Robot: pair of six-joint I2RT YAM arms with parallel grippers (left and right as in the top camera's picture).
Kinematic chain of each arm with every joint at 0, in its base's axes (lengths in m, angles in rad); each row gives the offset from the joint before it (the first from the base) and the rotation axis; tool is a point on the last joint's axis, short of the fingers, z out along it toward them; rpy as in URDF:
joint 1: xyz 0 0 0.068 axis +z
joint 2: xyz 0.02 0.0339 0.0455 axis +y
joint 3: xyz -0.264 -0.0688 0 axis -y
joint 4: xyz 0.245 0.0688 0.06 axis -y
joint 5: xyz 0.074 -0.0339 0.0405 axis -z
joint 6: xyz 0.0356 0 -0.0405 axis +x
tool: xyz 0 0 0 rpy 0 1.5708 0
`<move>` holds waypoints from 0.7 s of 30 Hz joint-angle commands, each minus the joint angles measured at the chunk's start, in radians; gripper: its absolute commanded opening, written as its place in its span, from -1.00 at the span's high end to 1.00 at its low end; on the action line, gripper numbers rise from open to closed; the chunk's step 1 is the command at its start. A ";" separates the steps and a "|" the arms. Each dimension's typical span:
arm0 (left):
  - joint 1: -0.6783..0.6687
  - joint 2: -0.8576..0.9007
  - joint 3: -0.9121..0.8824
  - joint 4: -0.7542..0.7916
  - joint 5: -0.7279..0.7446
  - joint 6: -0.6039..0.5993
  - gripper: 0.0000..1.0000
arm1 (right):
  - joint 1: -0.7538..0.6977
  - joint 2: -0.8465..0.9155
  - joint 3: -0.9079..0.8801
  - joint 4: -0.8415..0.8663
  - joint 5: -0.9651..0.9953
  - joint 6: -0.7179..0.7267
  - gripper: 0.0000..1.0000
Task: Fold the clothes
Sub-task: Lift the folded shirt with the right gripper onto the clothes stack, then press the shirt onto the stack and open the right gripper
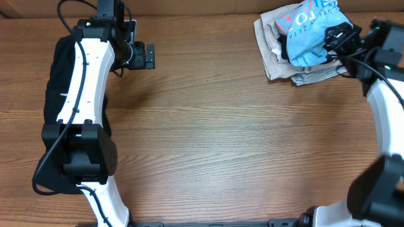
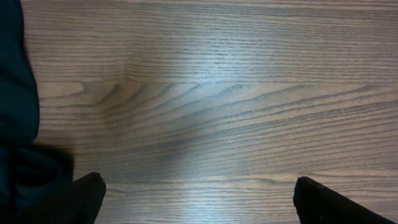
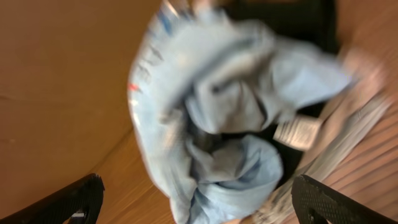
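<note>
The clothes lie in two places. A crumpled light blue T-shirt (image 1: 309, 34) with red and dark blue lettering tops a pile at the table's back right. A black garment (image 1: 53, 69) lies along the left edge, mostly hidden under my left arm. My right gripper (image 1: 338, 38) hovers at the pile's right side. In the right wrist view it (image 3: 199, 205) is open, and the bunched blue T-shirt (image 3: 211, 118) shows between the wide-apart fingers, blurred. My left gripper (image 1: 146, 55) is open over bare wood at the back left. The left wrist view shows it (image 2: 199, 202) empty, with the black garment (image 2: 15, 93) beside it.
Under the blue shirt lie a beige cloth (image 1: 271, 50) and a grey striped cloth (image 1: 312, 77). A black piece with a white label (image 3: 297, 132) shows in the right wrist view. The wooden table (image 1: 221, 139) spans the middle.
</note>
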 commanded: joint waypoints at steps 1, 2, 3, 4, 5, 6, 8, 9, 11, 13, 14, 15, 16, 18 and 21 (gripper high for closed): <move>-0.001 -0.007 -0.002 0.011 -0.003 0.019 -1.00 | -0.003 -0.097 0.020 0.015 0.115 -0.197 -1.00; -0.001 -0.007 -0.002 0.014 -0.003 0.019 -0.99 | -0.002 -0.107 0.020 0.034 0.119 -0.227 -1.00; -0.001 -0.007 -0.002 0.018 -0.003 0.019 -0.99 | 0.001 -0.112 0.020 0.064 0.134 -0.259 -1.00; -0.001 -0.007 -0.002 0.021 -0.003 0.019 -0.99 | 0.004 -0.113 0.020 0.095 0.147 -0.286 -1.00; -0.001 -0.007 -0.002 0.024 -0.003 0.019 -1.00 | 0.008 -0.110 0.020 0.124 0.164 -0.302 -1.00; -0.001 -0.007 -0.002 0.026 -0.003 0.019 -1.00 | 0.014 -0.101 0.020 0.164 0.182 -0.322 -1.00; -0.001 -0.007 -0.002 0.028 -0.003 0.019 -1.00 | 0.026 -0.073 0.020 0.248 0.218 -0.351 -1.00; -0.001 -0.007 -0.002 0.028 -0.003 0.019 -1.00 | 0.034 -0.050 0.020 0.301 0.241 -0.370 -1.00; -0.001 -0.007 -0.002 0.028 -0.003 0.019 -1.00 | 0.047 0.000 0.021 0.387 0.278 -0.404 -1.00; -0.001 -0.007 -0.002 0.026 -0.003 0.019 -0.99 | 0.058 0.062 0.036 0.447 0.286 -0.442 -1.00; -0.001 -0.007 -0.002 0.024 -0.003 0.019 -1.00 | 0.066 0.103 0.055 0.463 0.286 -0.460 -1.00; -0.001 -0.007 -0.002 0.023 -0.003 0.019 -0.99 | 0.074 0.143 0.079 0.465 0.287 -0.475 -1.00; -0.001 -0.007 -0.002 0.021 -0.003 0.019 -1.00 | 0.084 0.186 0.108 0.462 0.286 -0.492 -1.00; -0.001 -0.007 -0.002 0.020 -0.003 0.019 -1.00 | 0.102 0.265 0.162 0.436 0.287 -0.520 -1.00; -0.001 -0.007 -0.002 0.021 -0.003 0.019 -1.00 | 0.123 0.372 0.209 0.401 0.337 -0.524 -1.00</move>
